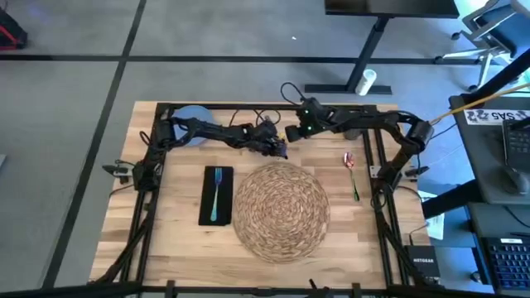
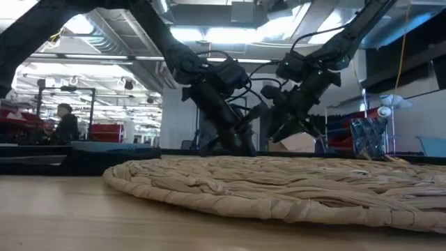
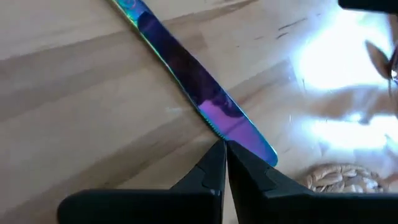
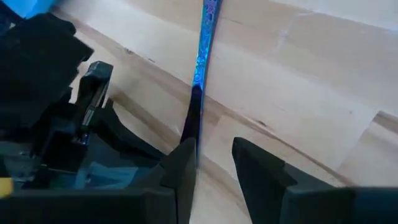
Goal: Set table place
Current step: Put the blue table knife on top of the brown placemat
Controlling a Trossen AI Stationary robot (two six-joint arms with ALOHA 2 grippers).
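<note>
Care suits this handover: left end effector (image 3: 225, 163), pinched closed beside the iridescent knife (image 3: 186, 74), should retreat while right end effector (image 4: 214, 162), parted, straddles it.

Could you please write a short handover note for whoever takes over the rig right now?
Left gripper: shut, tips at the knife's blade end behind the placemat; a grasp is unclear.
Right gripper: open, next to the knife.
Done: fork on napkin, left of the placemat.
Left: plate sits at the back left; spoon lies off to the right; knife unplaced; cup stands at the back right.
</note>
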